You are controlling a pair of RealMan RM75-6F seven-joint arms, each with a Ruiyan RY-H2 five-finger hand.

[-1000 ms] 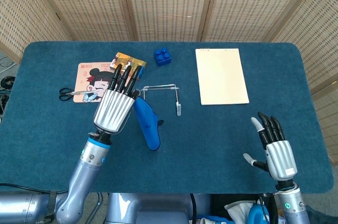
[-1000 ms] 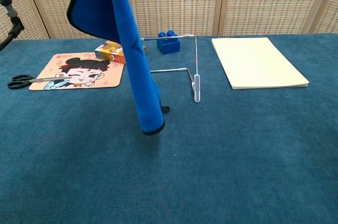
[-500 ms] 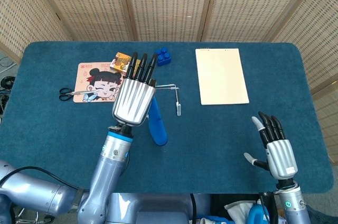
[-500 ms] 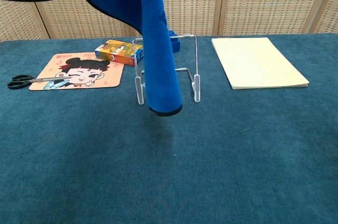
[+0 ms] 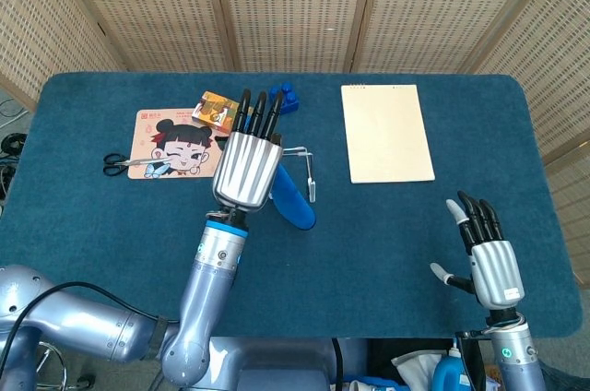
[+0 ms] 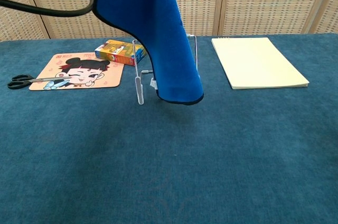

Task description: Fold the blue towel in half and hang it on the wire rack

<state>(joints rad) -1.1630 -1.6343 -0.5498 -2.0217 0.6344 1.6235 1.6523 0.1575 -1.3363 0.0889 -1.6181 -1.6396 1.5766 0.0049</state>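
While hanging folded in front of the wire rack (image 6: 140,84), blue towel (image 6: 158,39) gripped by left hand (image 5: 247,162); right hand (image 5: 487,257) open, holding nothing.

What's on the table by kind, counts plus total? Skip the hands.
Blue towel: 1
Wire rack: 1
Notepad: 1
Cartoon mat: 1
Scissors: 1
Small box: 1
Blue block: 1
Total: 7

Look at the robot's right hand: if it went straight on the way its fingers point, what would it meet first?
Judging by the head view, the open right hand points up the bare blue tablecloth, just right of the cream rectangular notepad; the way looks free, though depth is unclear.
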